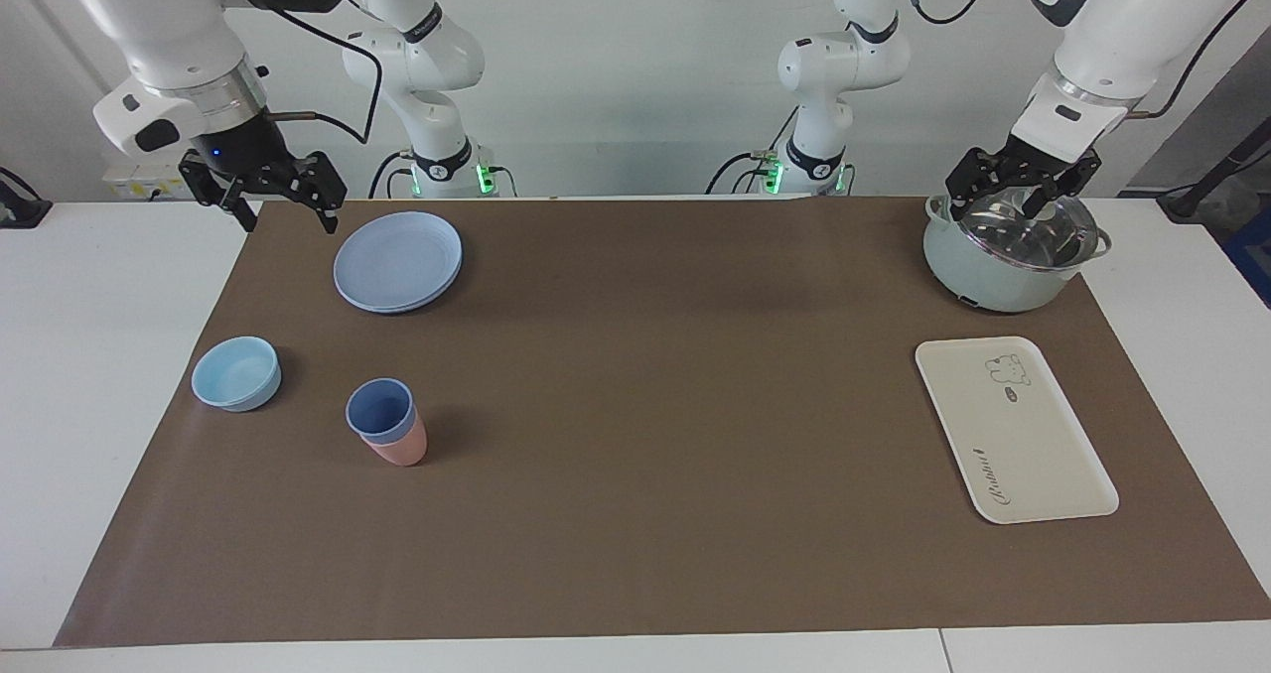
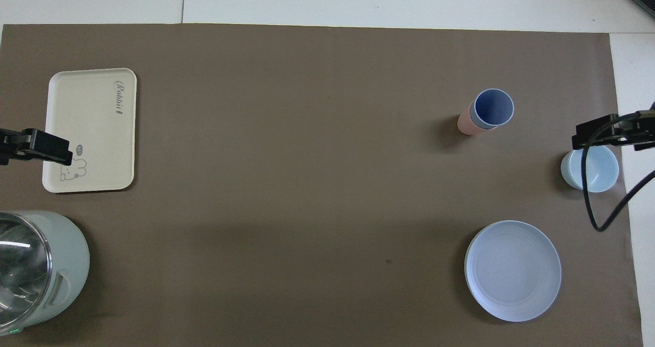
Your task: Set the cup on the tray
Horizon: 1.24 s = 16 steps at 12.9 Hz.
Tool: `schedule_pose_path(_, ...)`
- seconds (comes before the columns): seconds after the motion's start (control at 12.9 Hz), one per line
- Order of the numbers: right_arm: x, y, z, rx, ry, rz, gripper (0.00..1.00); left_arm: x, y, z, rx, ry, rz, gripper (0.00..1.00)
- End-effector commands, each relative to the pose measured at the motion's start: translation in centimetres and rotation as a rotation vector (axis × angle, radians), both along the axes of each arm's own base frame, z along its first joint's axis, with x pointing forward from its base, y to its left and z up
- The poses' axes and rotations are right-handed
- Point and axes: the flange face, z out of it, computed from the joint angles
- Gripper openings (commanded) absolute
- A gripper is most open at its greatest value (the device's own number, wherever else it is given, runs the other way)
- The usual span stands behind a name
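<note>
The periwinkle-blue cup stands nested inside a salmon-pink cup on the brown mat, toward the right arm's end of the table. The cream tray with the bear drawing lies flat toward the left arm's end and has nothing on it. My right gripper hangs open and empty above the mat's edge, near the light-blue bowl. My left gripper hangs open and empty high over the tray. One of its fingers shows over the tray in the overhead view.
A round blue plate lies near the right arm. A light-blue bowl sits beside the cups. A pale green pot with a glass lid stands near the left arm, nearer the robots than the tray.
</note>
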Motion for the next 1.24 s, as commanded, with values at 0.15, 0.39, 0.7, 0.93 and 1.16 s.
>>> schedule_pose_path(0.15, 0.0, 0.0, 0.1, 0.002, -0.008, 0.001, 1.00, -1.0, -0.6, 1.1, -0.008, -0.004, 0.016, 1.00)
schedule_pose_path(0.39, -0.1, 0.0, -0.1, 0.004, -0.003, -0.003, 1.00, -0.9, -0.9, 1.1, -0.007, -0.007, 0.044, 1.00)
schedule_pose_path(0.7, -0.6, -0.5, -1.0, 0.005, -0.018, 0.019, 1.00, -0.9, -0.8, 1.0, -0.008, -0.009, 0.042, 1.00)
schedule_pose_path(0.93, -0.3, -2.1, -1.7, 0.063, -0.093, 0.150, 1.00, -0.9, -0.4, 1.0, -0.043, -0.009, 0.058, 1.00)
schedule_pose_path(1.16, -0.6, -4.1, -4.8, 0.132, -0.237, 0.216, 1.00, -1.1, -0.3, 1.1, -0.045, -0.012, 0.061, 1.00)
